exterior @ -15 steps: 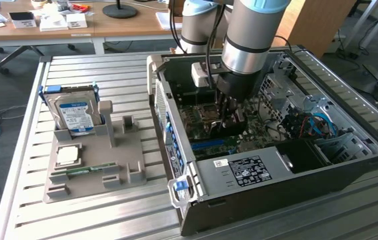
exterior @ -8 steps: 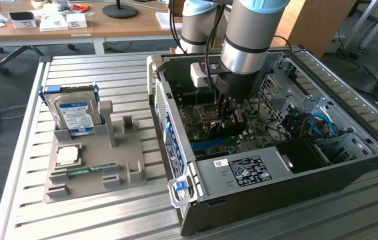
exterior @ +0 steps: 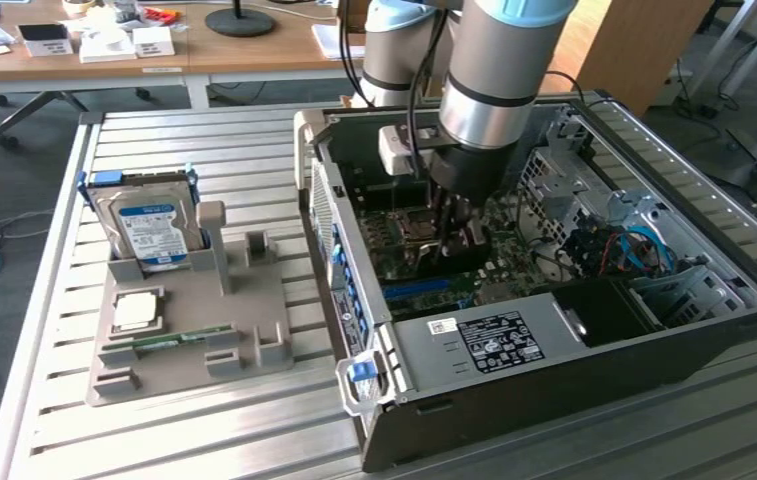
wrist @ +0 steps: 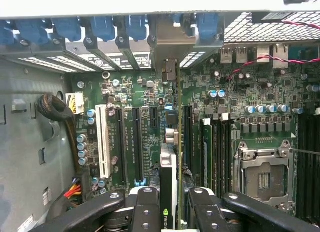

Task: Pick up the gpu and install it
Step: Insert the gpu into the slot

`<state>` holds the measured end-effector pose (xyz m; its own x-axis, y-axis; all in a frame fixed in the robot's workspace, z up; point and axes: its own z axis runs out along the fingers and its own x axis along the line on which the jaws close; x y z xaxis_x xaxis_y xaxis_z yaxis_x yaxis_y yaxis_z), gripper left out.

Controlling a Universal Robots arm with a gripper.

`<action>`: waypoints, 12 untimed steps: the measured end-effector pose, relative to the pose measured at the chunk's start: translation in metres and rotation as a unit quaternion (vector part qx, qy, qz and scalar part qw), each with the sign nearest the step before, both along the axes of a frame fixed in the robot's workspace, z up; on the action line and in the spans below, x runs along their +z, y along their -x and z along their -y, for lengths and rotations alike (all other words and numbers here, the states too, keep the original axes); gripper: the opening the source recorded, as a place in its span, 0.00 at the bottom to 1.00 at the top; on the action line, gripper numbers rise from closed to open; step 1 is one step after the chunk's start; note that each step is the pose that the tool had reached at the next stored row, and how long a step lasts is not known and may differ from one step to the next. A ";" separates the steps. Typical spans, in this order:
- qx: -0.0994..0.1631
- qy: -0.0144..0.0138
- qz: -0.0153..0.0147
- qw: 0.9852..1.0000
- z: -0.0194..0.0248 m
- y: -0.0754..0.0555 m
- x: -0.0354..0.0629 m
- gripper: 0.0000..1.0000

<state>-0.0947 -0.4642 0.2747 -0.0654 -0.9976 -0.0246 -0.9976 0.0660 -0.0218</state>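
The gripper [wrist: 170, 204] was clenched on the gpu [wrist: 169, 177], held edge-on above the motherboard [wrist: 145, 102] inside the computer case [exterior: 645, 330]. In the exterior view, the hard drive [exterior: 151, 228] stood in its holder at nine o'clock from the case.

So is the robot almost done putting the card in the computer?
Nearly. The gpu is already off the holder and gripped edge-on by the gripper, hanging over the motherboard inside the case. It doesn't look pushed into a slot yet.
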 end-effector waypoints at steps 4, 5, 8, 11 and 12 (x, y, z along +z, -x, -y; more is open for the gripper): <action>0.000 0.000 0.000 1.000 0.0000 0.001 -0.0002 0.27; 0.000 0.000 0.000 1.000 0.0000 0.001 -0.0002 0.27; 0.000 0.000 0.000 1.000 0.0000 0.002 -0.0004 0.27; 0.000 0.000 0.000 1.000 0.0000 0.003 -0.0004 0.27; 0.000 0.000 0.000 1.000 0.0000 0.003 -0.0004 0.27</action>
